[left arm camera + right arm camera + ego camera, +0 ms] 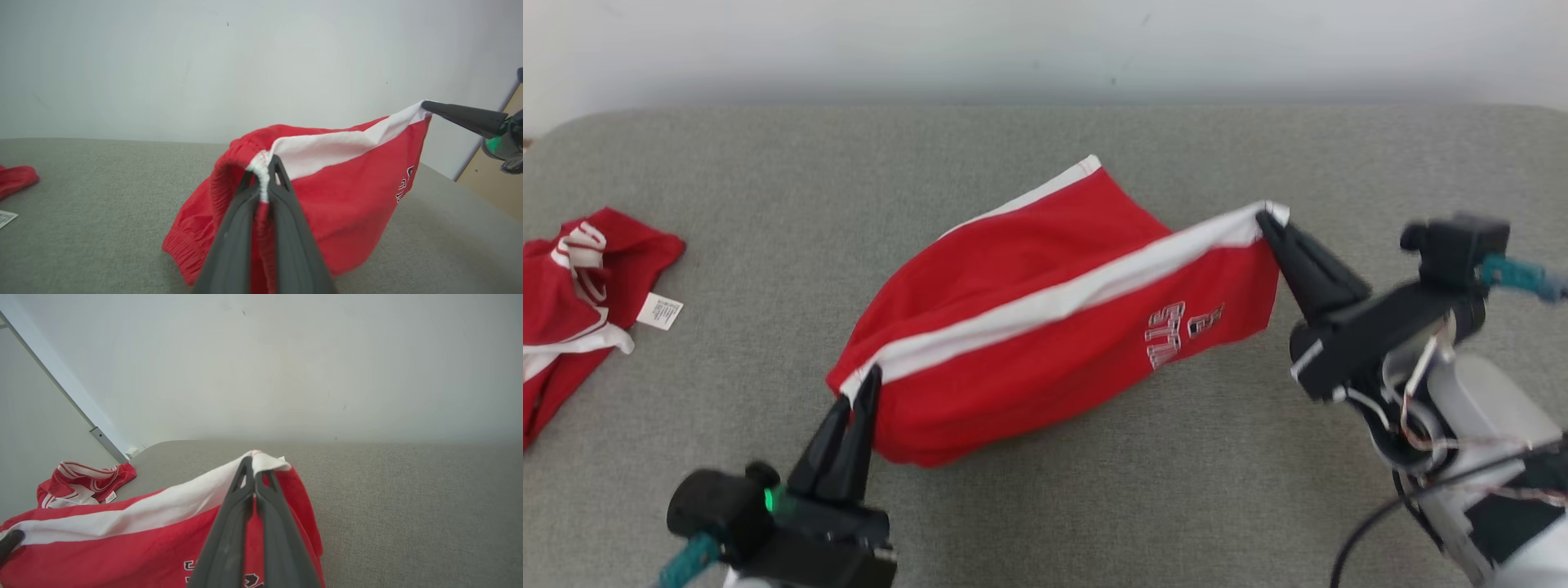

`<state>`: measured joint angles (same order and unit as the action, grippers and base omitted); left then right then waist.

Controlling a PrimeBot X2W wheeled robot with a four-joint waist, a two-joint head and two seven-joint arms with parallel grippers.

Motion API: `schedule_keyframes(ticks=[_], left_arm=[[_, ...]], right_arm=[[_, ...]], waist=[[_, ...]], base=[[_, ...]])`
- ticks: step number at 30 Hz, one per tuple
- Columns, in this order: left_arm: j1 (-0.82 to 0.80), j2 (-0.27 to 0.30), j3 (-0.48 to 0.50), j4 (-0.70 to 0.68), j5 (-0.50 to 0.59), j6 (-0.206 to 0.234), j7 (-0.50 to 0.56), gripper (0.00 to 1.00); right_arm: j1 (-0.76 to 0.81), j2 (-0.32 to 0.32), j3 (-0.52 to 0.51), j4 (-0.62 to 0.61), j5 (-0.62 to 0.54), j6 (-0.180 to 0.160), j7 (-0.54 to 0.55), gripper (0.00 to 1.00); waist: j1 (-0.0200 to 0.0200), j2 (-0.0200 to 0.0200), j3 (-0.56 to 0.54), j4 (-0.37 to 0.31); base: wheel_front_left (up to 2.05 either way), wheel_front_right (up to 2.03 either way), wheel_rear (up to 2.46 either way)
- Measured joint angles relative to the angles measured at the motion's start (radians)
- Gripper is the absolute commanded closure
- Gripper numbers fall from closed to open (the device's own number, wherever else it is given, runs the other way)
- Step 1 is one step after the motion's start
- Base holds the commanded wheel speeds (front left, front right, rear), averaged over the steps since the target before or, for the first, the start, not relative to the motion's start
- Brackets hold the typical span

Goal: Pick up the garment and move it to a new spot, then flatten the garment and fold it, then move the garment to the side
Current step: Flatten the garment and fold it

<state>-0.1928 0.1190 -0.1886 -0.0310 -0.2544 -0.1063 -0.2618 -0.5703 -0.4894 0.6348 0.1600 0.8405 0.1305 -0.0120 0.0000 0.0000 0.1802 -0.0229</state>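
The left end effector [869, 382], lower left of the head view, is clamped on the waistband of the red fabric shorts with a white side stripe [1013, 269]. The right end effector [1267, 220], at right, pinches the stripe's hem, likely stretching them mid-frame over the grey fabric bench [1176, 490] for flattening. Their underside is hidden, and the white lettering [1176, 331] is unreadable.

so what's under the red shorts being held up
The grey cushion shows beneath the red shorts; their sagging lower fold seems to rest on it, covering that patch.
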Motion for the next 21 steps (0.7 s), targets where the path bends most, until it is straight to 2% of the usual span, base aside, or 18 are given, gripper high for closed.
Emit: schedule_keyframes(ticks=[12, 21], left_arm=[[-0.305, -0.039, 0.019, 0.22, -0.007, -0.015, 0.0, 1.0], [-0.42, -0.064, -0.009, 0.306, -0.002, -0.017, 0.0, 1.0]], right_arm=[[-0.443, 0.1, 0.112, 0.39, -0.019, 0.0, 0.038, 1.0], [-0.635, 0.157, 0.209, 0.665, -0.009, 0.0, 0.022, 1.0]], waist=[[0.0002, 0.0002, 0.124, 0.072], [0.0003, 0.0002, 0.21, 0.13]], base=[[0.0, 0.0, 0.0], [0.0, 0.0, 0.0]])
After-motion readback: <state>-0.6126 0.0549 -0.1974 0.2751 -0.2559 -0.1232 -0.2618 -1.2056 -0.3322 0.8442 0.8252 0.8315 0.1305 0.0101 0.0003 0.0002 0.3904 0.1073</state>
